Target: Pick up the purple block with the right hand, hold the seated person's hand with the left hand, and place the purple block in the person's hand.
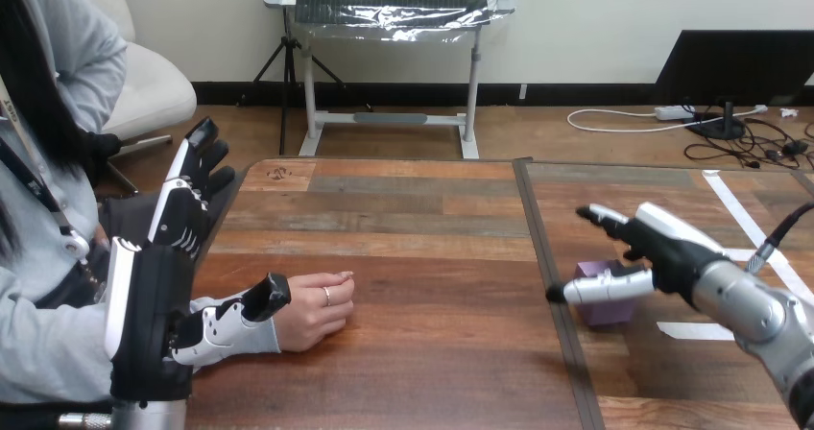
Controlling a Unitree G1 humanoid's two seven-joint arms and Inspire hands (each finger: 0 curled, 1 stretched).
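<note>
The table [413, 257] is made of brown wooden planks. A dark line [545, 257] runs across it from far to near. On the near left, the person's hand [312, 310] rests on the wood, curled up. The purple block [610, 313] sits just right of the dark line. White tape strips [739, 214] lie at the right.

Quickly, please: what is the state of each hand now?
Left hand: open, thumb by the person's hand.
Right hand: open, at the purple square block.
</note>
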